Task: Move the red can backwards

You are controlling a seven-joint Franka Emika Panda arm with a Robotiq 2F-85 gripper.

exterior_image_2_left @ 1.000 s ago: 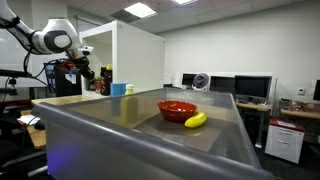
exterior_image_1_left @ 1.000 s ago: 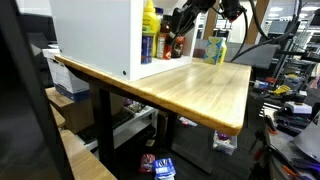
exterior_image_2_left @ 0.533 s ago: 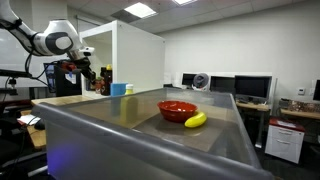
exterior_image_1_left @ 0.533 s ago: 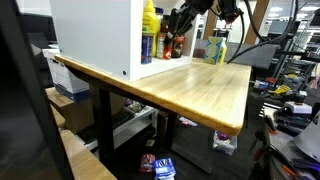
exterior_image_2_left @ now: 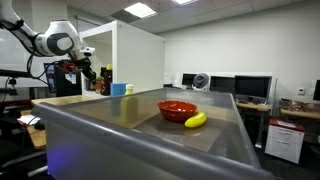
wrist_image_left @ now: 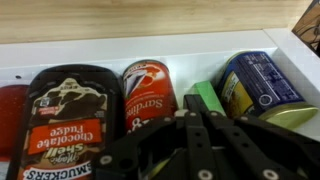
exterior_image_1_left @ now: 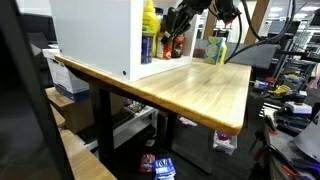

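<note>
The gripper, fingers clenched on nothing, has crept nearer within 1 second. The small red-orange cylindrical can stands just ahead, between a brown plastic fudge bottle and a blue metal tin, likely unpushed.

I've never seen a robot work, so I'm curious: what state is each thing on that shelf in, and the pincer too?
red can: upright, not held.
fudge bottle: upright beside the red can, untouched.
blue can: upright, untouched.
pincer: looks closed, empty, just in front of the red can.
</note>
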